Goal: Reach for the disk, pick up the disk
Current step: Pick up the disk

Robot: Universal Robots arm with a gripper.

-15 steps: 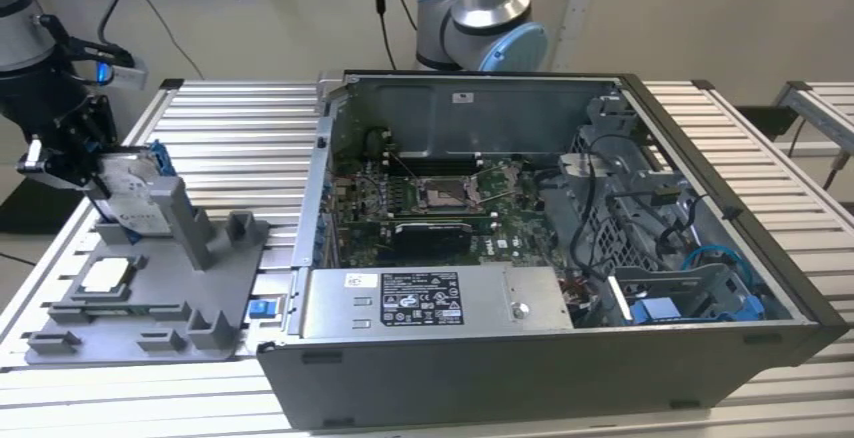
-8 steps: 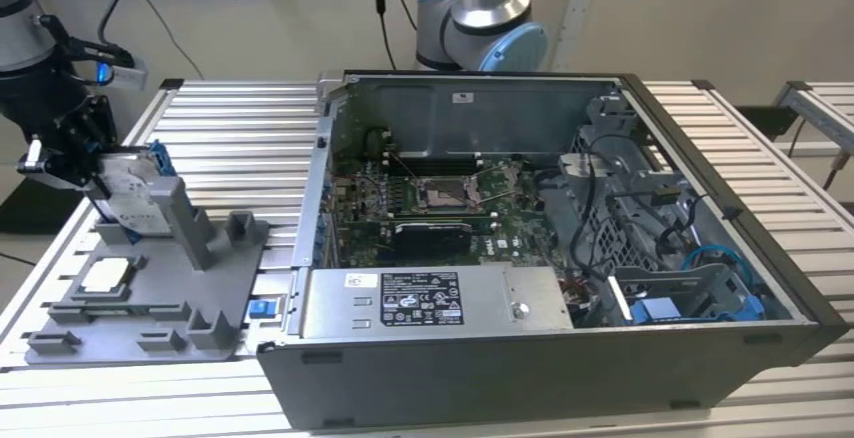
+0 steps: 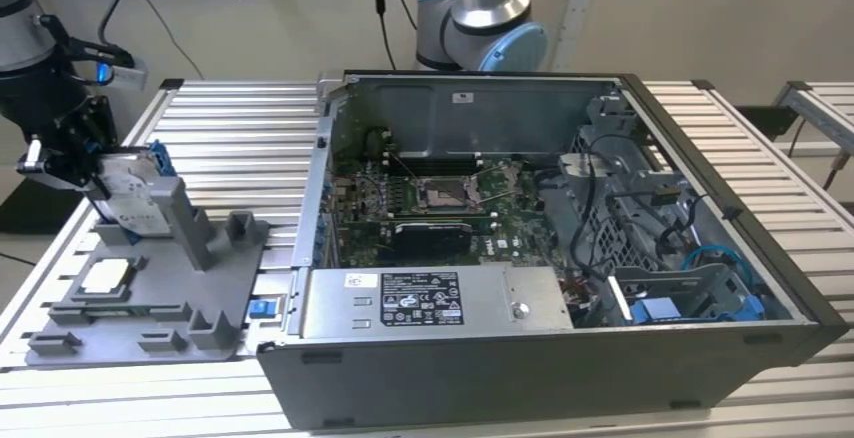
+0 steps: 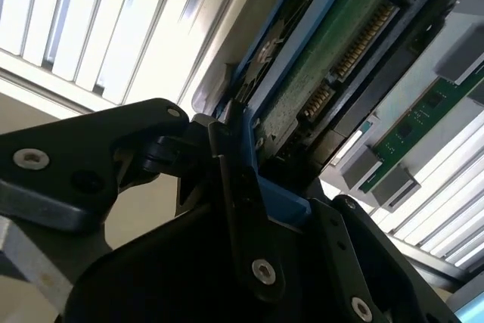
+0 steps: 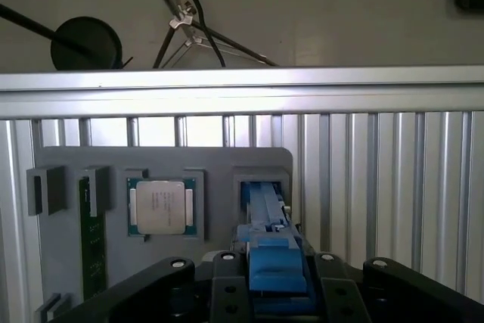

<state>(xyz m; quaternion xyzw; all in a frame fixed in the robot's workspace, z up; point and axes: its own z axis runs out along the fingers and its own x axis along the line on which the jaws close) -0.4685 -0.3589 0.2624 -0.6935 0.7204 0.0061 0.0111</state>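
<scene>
The disk (image 3: 130, 186) stands on edge in a slot of the grey fixture plate (image 3: 200, 303) at the exterior view's left, silver with a blue bracket. My gripper (image 3: 96, 170) is right at it, fingers closed on the bracket's upper end. The first wrist view has the blue bracket of the disk (image 5: 265, 202) running between my black fingers (image 5: 227, 277), with the gripper (image 5: 274, 266) shut on it. The second wrist view looks along the disk's green circuit-board underside (image 4: 318, 73), and a finger (image 4: 234, 187) presses on its blue edge.
A small square silver chip (image 3: 107, 276) (image 5: 160, 206) and a green memory stick (image 5: 92, 247) lie in the fixture plate. An open computer case (image 3: 534, 238) stands at the exterior view's right on the slatted metal table (image 3: 227, 138). A second robot base (image 3: 481, 18) rises behind the case.
</scene>
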